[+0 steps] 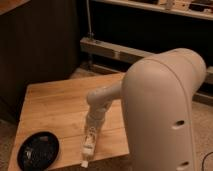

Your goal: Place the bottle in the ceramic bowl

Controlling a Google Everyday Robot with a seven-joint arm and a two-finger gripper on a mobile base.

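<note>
Pale wooden table (60, 105) under dim shelving carries everything. Near its front edge the gripper (91, 134) points down, shut and empty. The gripper's pale fingers run toward the table edge, tips outermost. The black ceramic bowl (22, 146) sits empty, nearby toward the picture's left.

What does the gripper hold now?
The gripper, at the front edge of the table, is shut and holds nothing.

Lab or workshop, metal racking (125, 50) behind, wooden table (55, 107) (robot's end effector (89, 142) at its front edge)
</note>
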